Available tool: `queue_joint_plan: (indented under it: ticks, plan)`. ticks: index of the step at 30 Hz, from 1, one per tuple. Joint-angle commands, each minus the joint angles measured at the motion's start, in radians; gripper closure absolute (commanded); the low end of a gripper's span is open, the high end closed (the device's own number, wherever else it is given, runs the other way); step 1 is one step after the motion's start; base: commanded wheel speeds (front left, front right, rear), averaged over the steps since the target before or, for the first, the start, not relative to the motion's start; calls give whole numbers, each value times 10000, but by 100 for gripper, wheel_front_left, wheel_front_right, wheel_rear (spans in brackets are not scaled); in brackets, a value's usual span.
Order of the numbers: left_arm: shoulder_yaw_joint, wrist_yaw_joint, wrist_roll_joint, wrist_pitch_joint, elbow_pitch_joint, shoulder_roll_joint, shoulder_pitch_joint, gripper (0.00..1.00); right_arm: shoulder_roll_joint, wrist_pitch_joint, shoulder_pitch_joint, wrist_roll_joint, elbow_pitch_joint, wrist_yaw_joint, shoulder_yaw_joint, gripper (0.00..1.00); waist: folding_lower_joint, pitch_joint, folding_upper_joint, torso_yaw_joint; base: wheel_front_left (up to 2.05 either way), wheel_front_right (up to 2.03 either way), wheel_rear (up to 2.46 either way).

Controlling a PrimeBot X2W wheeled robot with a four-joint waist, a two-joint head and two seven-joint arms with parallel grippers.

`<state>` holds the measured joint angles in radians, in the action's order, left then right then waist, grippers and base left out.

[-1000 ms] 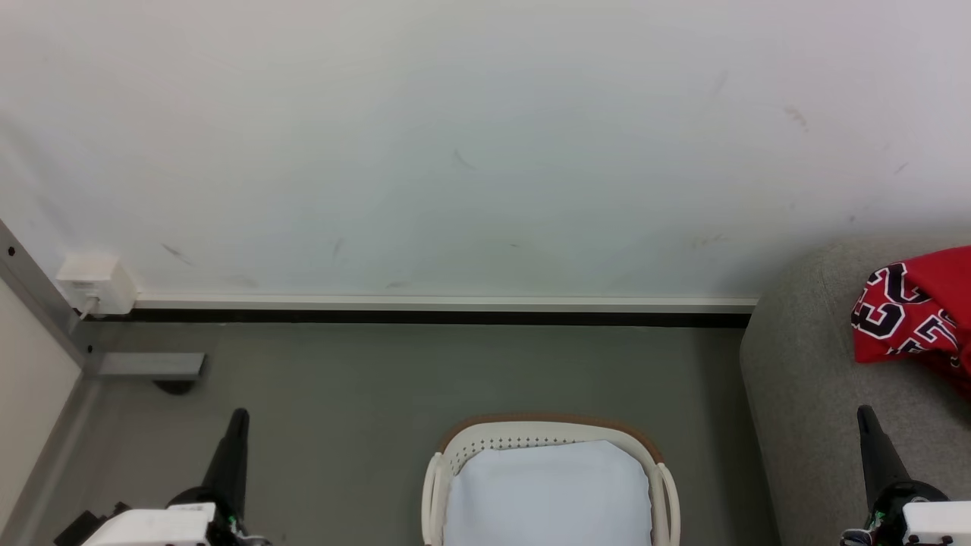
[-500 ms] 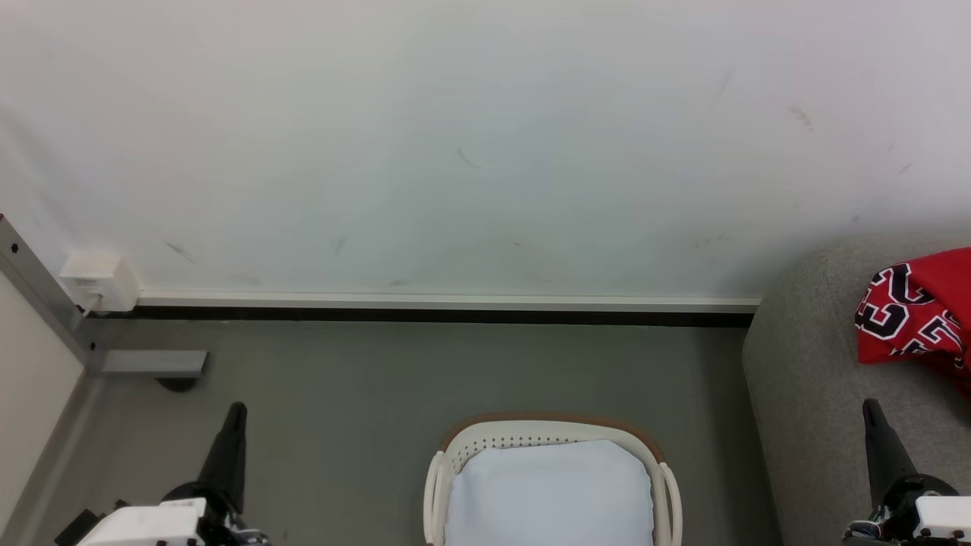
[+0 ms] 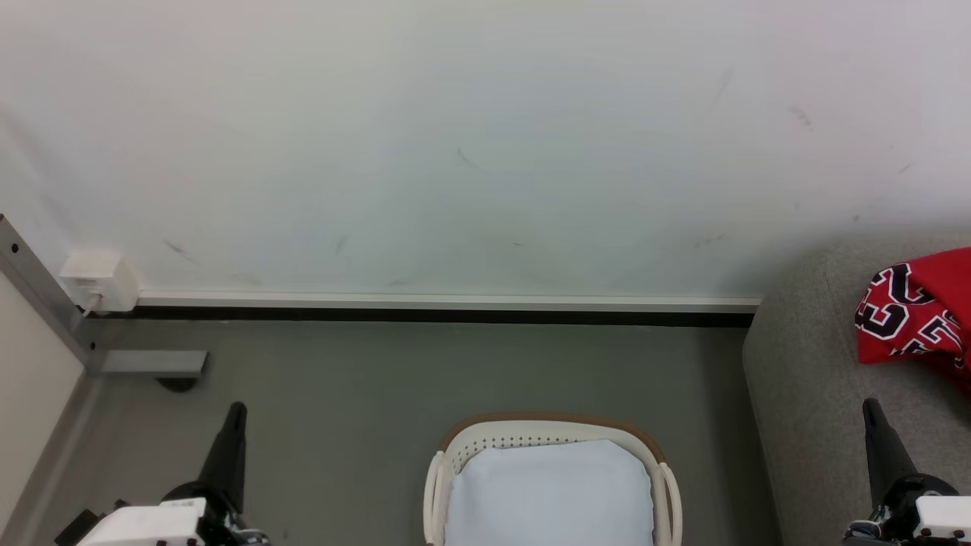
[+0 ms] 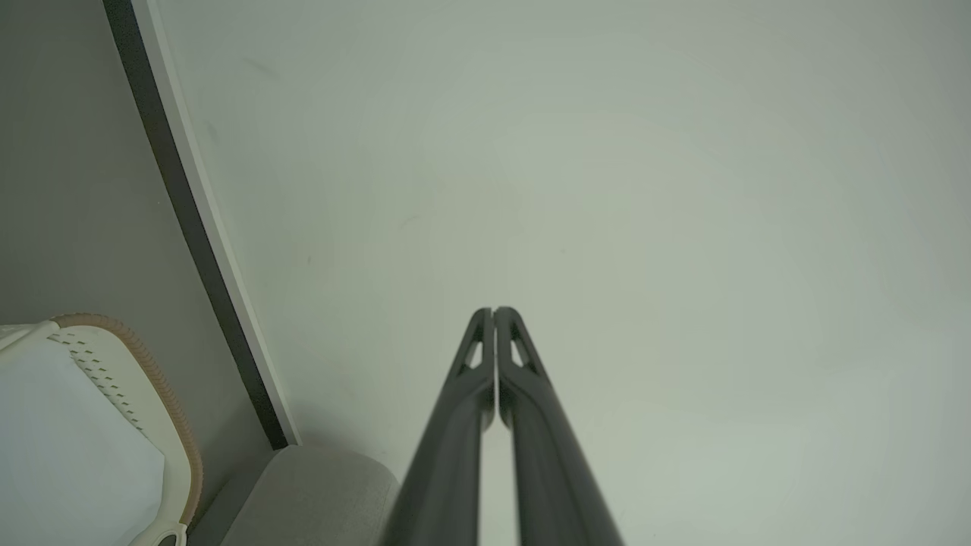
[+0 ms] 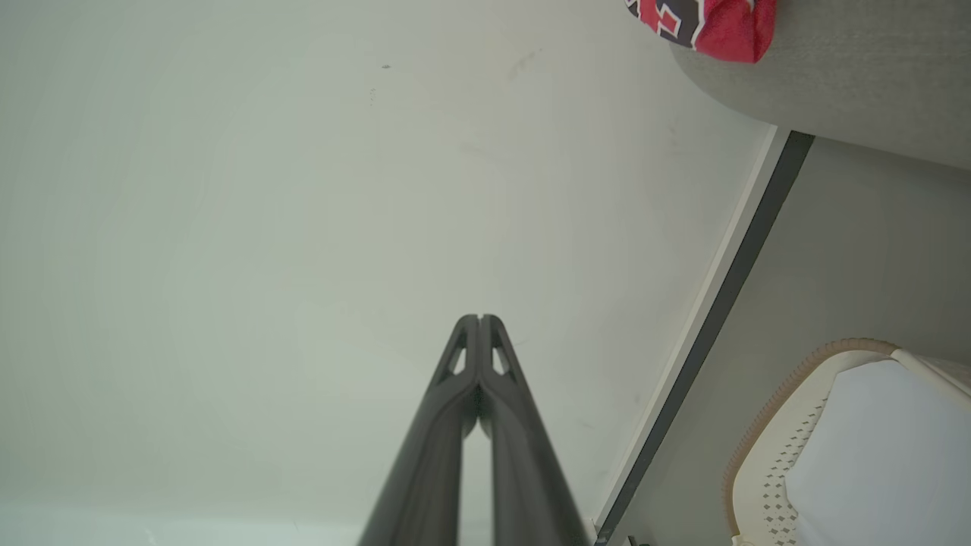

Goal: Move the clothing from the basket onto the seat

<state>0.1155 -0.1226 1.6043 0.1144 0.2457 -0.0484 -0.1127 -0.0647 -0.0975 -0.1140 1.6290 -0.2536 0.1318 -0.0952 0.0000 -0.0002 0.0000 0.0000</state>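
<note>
Clothing lying on the seat; basket upright on the floor beside it

The clothing point(image 3: 918, 318) is a crumpled red garment of shiny fabric with black, white-outlined lettering; it lies bunched on top of the seat point(image 3: 804, 379), partly cut off by the right edge of the head view. The seat is a grey fabric-upholstered sofa with a rounded corner, set against the wall. The basket point(image 3: 546, 419) is oval, cream-white plastic with a perforated wall, a brown rim and pale side handles; it stands upright on the floor near the seat's left side, apart from it, and a smooth white lining point(image 3: 546, 493) covers its inside
</note>
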Motion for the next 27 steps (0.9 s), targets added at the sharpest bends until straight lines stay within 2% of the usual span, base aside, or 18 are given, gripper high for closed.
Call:
queue_joint_plan:
  ticks: [1,27]
  plan:
    - [24,-21,130,50,-39,-34,-67,100,-8,-42,-47,13,45,-21,-20,100,0,0,0,-1,0,0,0]
    - [25,-22,130,50,-39,-33,-67,100,7,-50,-49,-14,43,-21,-39,100,0,0,0,-1,0,0,0]
